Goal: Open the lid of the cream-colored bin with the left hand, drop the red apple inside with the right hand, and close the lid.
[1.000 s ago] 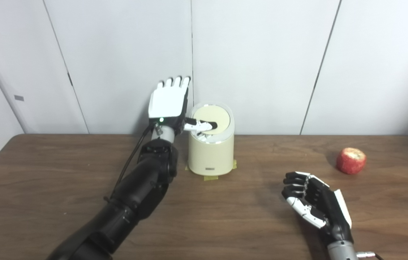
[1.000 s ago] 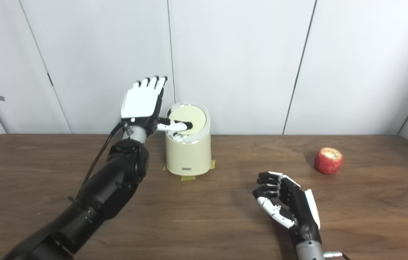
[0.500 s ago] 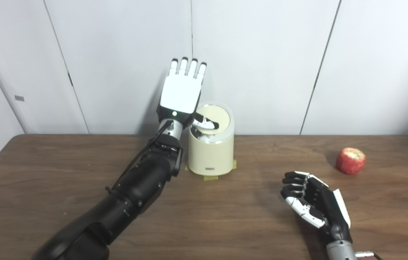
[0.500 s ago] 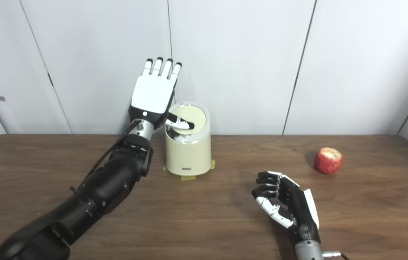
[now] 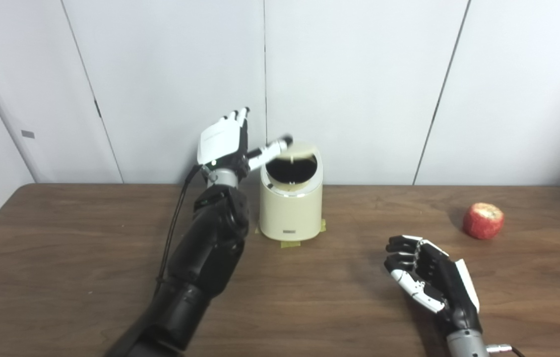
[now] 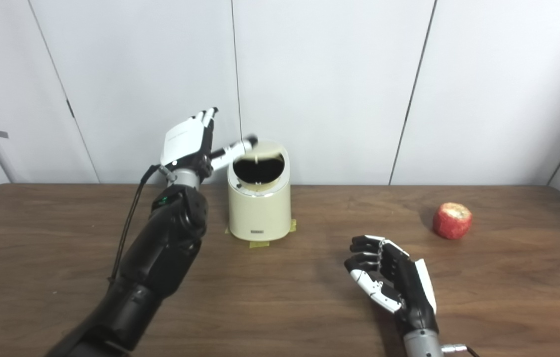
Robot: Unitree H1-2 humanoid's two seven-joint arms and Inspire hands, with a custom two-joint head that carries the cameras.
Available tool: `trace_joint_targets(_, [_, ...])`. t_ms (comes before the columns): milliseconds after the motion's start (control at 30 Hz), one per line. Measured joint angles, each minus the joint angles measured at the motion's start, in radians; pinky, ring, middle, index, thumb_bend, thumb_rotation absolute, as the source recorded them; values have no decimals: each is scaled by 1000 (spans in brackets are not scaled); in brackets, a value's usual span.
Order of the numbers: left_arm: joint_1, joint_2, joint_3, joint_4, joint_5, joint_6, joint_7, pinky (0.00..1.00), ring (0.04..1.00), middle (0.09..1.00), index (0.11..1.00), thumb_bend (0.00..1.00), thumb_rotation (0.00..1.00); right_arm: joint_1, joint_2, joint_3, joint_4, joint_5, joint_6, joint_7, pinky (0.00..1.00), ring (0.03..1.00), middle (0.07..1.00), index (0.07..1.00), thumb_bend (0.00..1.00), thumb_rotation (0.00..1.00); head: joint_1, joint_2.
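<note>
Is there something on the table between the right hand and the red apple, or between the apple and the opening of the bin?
Nothing visible does. Only bare table lies between the right hand and the red apple. The bin shows a dark open mouth, and the left hand is beside its left rim, not over the opening.

Pale grey wall panels [image 5: 359, 74] with dark vertical seams behind; dark wood-grain table [image 5: 61, 277] in front.
</note>
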Motion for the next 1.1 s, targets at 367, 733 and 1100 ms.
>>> trace_joint_targets(367, [30,-36,127,-214,-204,-51,43,1000,1000,1000,1000,660,1000,-3,-1,7,0,0,20,1,532,613,647,637,285,324,-5,0])
trace_joint_targets(733, [339,-75,279,-589,-744,-419,14,708,717,721,693,415,839,-3,-3,4,2,5,16,1,519,607,643,636,306,304,3,-6])
trace_joint_targets(1100, [538,36,289,-788,-936,-415,-70,727,735,750,745,575,792,-2,-3,-12,2,56,-5,3,532,630,658,649,320,297,11,-3])
